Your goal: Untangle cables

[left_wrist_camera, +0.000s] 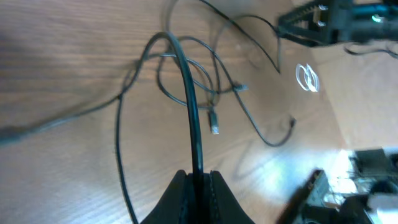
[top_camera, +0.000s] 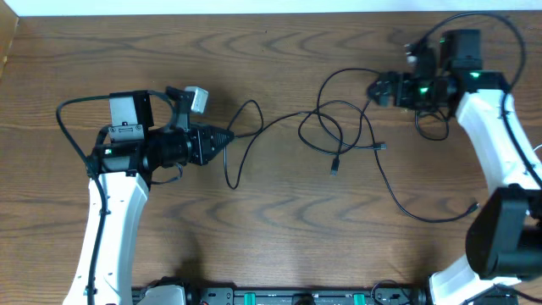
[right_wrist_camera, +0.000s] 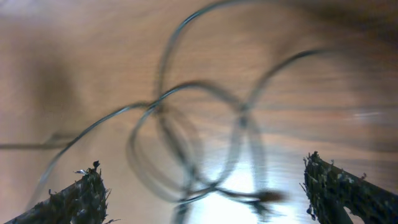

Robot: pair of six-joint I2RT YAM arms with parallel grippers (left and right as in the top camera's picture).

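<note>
Thin black cables (top_camera: 339, 135) lie in loose crossed loops at the middle of the wooden table, with small plug ends (top_camera: 334, 169). My left gripper (top_camera: 227, 136) is shut on one black cable (left_wrist_camera: 191, 118), which runs from its jaws (left_wrist_camera: 199, 177) up toward the tangle. My right gripper (top_camera: 373, 89) is open at the tangle's right edge, with nothing between its fingers; blurred loops (right_wrist_camera: 186, 143) lie on the table below it. A white cable shows at the right.
A long cable strand trails to the front right (top_camera: 423, 212). Thicker black arm cables (top_camera: 68, 106) loop by the right arm (top_camera: 474, 21) and left arm. A dark equipment rail (top_camera: 279, 296) runs along the front edge.
</note>
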